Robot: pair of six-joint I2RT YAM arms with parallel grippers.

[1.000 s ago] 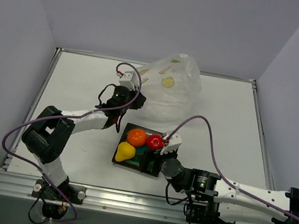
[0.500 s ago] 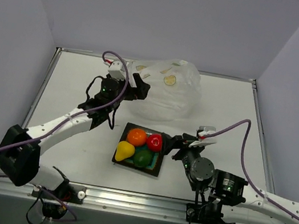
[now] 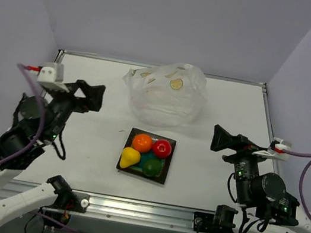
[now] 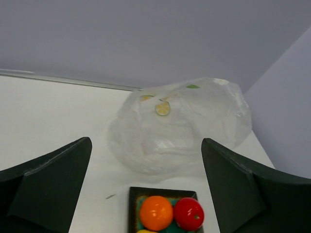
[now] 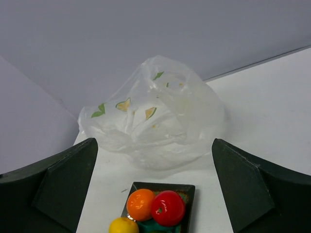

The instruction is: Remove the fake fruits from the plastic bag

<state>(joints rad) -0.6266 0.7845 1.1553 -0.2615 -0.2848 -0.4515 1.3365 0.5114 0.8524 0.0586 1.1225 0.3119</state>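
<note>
All of the fake fruits lie on the square teal plate in mid-table: orange ball, red one, yellow pear, dark green one. The plastic bag lies crumpled behind the plate, and no fruit shows inside it. My left gripper hangs raised at the left, open and holding nothing. My right gripper hangs raised at the right, also open and holding nothing. Both wrist views look down between wide jaws at the plastic bag and at the orange ball beside the red one.
White tabletop with a raised rim all round and grey walls at the back and both sides. The arm bases and cables sit at the near edge. A small dark mark lies on the table left of the plate.
Both arms have drawn back and up from the middle, left to the left, right to the right. The left gripper has let go of the bag and opened; the right has left the plate.
</note>
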